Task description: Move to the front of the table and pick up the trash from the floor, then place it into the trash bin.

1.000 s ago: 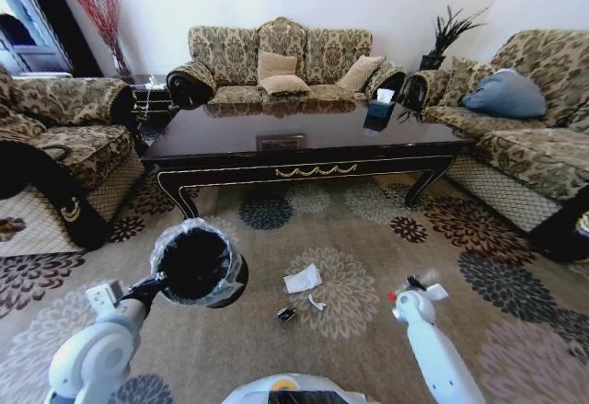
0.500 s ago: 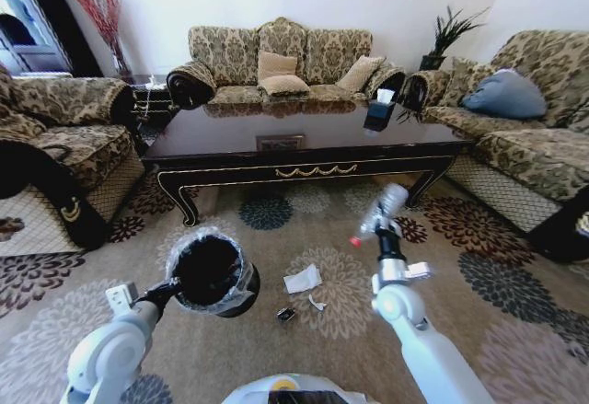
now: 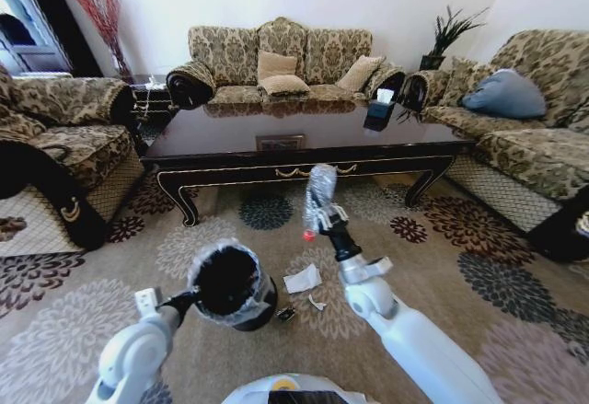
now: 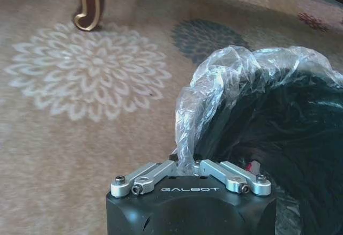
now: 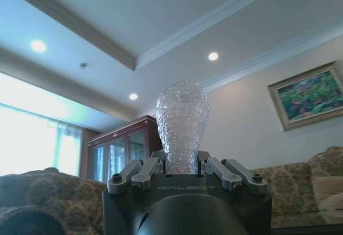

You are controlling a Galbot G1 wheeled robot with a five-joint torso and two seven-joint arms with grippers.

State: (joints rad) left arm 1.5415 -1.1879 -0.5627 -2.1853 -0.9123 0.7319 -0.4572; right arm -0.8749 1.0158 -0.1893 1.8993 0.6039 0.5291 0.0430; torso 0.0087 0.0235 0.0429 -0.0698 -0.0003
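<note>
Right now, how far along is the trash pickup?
Done: the robot faces the table. In hand: the right gripper holds a clear crushed bottle aloft, and the left gripper holds the trash bin by its lined rim. Left: the bottle is not yet in the bin, and the white napkin, small scrap and dark wrapper lie on the rug.

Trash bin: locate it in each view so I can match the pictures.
Head view: the trash bin sits lower centre-left, held at its rim by the left gripper.
Left wrist view: it takes up the right half, its lined rim pinched in the jaws.
Right wrist view: aimed up at the ceiling; the right gripper holds a clear bottle.
Shared landmark: the table's curved front leg.
</note>
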